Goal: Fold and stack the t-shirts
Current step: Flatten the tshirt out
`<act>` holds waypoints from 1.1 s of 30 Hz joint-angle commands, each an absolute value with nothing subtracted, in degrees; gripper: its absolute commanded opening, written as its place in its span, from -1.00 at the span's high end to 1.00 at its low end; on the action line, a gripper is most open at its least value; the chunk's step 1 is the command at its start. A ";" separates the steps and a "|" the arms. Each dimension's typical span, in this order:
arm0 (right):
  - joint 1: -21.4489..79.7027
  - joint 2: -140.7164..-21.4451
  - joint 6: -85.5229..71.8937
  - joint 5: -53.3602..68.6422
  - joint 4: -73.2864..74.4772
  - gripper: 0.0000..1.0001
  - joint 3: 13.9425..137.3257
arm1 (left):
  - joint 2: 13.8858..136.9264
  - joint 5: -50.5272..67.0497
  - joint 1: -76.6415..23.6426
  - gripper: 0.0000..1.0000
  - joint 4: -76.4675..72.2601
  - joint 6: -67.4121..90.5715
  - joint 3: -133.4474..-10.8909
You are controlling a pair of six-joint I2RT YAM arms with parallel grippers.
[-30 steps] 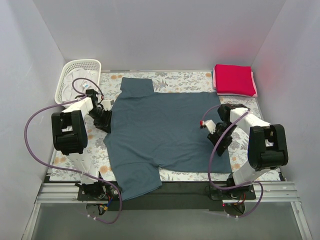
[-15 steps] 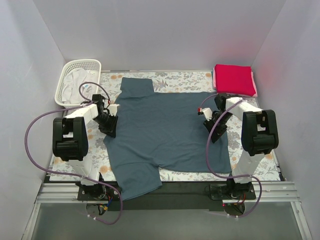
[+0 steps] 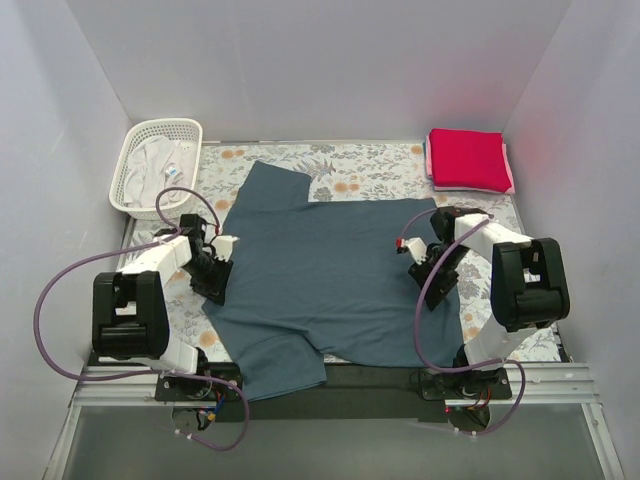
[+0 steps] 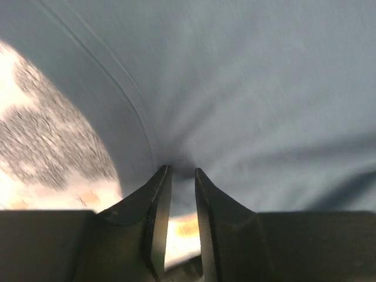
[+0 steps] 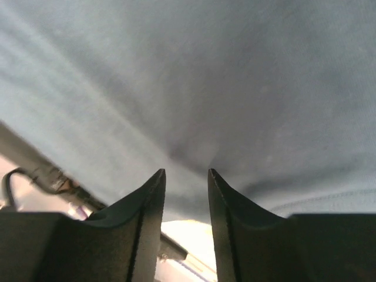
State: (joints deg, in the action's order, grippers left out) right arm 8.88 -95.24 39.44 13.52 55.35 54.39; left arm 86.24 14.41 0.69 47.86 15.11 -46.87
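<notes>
The dark slate blue t-shirt point(image 3: 320, 270) lies spread flat on the floral cloth, its near sleeve hanging over the table's front edge. My left gripper point(image 3: 217, 275) sits at the shirt's left edge; in the left wrist view it point(image 4: 182, 169) is slightly open over the blue cloth point(image 4: 252, 100), which puckers toward the tips. My right gripper point(image 3: 428, 268) is on the shirt's right side, its jaws point(image 5: 187, 171) wider apart, with blue cloth point(image 5: 194, 76) beneath the tips. A folded red t-shirt point(image 3: 468, 158) rests on a folded pale pink t-shirt point(image 3: 511, 180) at the back right.
A white lattice basket point(image 3: 187, 128) with white cloth inside stands at the back left. The grey-and-orange floral cloth point(image 3: 370, 160) covers the table. Walls close in the left, right and back sides.
Both grippers have pulled toward the near edge, dragging the blue t-shirt with them, baring more floral cloth at the back. The right jaws have widened a little.
</notes>
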 commanded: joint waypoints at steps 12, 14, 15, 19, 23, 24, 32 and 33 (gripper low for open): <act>-5.71 -111.43 23.22 24.52 51.78 0.07 100.98 | 106.76 31.91 1.05 0.27 48.55 24.85 -100.16; -5.63 -114.41 19.79 23.38 48.26 0.08 102.13 | 109.32 31.29 0.97 0.28 45.54 26.80 -102.82; -5.63 -115.39 18.91 23.12 47.21 0.08 102.30 | 111.60 31.38 1.05 0.28 43.00 27.59 -104.83; -5.27 -119.17 16.26 22.15 42.03 0.08 102.39 | 117.41 30.50 1.05 0.27 37.62 32.16 -110.45; -4.13 -121.99 15.12 20.31 38.68 0.06 102.31 | 124.97 28.40 1.05 0.29 38.40 33.05 -118.29; -4.04 -122.34 14.86 19.78 37.89 0.06 102.13 | 127.16 27.87 0.97 0.30 38.58 33.05 -119.17; -1.76 -126.03 12.75 14.07 31.20 0.03 100.19 | 131.48 26.54 0.97 0.28 33.84 34.10 -120.94; -1.58 -126.38 12.57 13.80 30.85 0.03 100.54 | 132.44 26.28 1.05 0.28 33.40 34.36 -121.63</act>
State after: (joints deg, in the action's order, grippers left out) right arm -2.46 -124.57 14.26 16.14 34.89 100.60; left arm 132.81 27.11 0.69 36.77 33.34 -118.43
